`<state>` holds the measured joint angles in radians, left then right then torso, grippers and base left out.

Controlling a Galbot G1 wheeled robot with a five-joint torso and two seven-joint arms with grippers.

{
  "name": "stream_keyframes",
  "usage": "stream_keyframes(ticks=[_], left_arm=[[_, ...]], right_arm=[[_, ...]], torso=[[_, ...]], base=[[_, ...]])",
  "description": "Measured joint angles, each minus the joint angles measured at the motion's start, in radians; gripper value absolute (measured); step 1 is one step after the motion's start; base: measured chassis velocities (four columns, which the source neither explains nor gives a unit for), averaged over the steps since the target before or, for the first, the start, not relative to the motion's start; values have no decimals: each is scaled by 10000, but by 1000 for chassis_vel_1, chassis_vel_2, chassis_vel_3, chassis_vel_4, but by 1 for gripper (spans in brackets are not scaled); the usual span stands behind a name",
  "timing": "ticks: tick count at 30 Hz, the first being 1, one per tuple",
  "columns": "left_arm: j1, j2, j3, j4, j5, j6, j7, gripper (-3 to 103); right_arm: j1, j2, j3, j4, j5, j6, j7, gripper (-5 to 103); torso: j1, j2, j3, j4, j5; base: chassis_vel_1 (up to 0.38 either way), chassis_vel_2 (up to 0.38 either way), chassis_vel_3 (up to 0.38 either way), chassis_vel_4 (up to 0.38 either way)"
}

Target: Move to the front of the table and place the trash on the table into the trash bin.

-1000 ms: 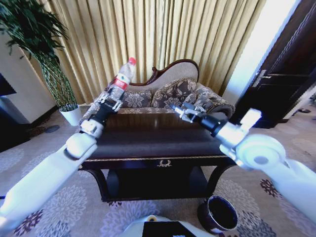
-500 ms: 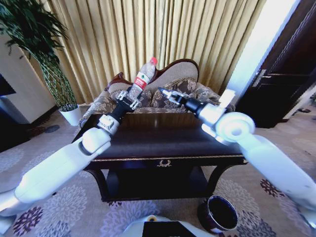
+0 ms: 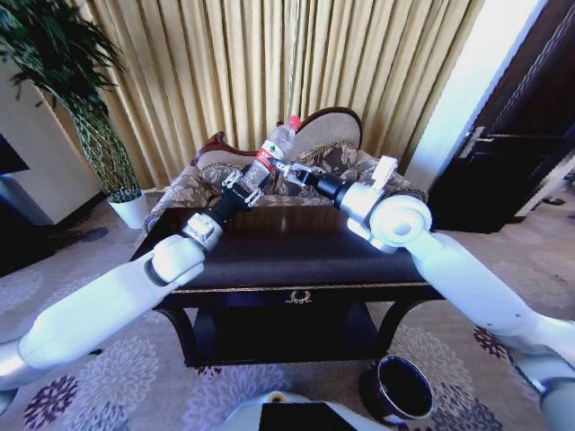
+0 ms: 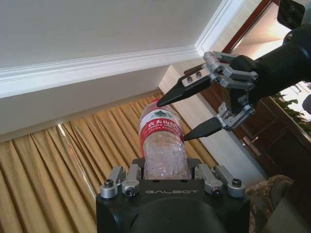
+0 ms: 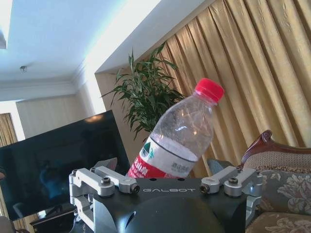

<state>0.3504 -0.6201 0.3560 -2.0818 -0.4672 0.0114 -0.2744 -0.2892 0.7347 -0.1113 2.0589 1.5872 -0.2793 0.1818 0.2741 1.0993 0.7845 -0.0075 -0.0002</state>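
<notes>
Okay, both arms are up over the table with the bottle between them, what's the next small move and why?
Probably close the right pincer on the bottle. The left pincer holds the bottle's lower part above the table, and the right one's open fingers already straddle its labelled upper part. The trash bin sits on the robot's right, so a handover suits.

The bottle's [image 4: 164,145] base is concealed behind the left end effector's [image 4: 167,175] housing. The trash bin [image 3: 398,388] is wholly visible just above the head view's lower edge.
</notes>
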Motion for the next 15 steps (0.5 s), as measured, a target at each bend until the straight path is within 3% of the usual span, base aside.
stream_keyframes(ticks=[15], left_arm=[[-524,-210,890,-206,23,101,-8,42]], right_arm=[[284,-51,-102,-26,62,-86,6,100]], torso=[[0,0,0,0,0]], base=[[0,0,0,0]])
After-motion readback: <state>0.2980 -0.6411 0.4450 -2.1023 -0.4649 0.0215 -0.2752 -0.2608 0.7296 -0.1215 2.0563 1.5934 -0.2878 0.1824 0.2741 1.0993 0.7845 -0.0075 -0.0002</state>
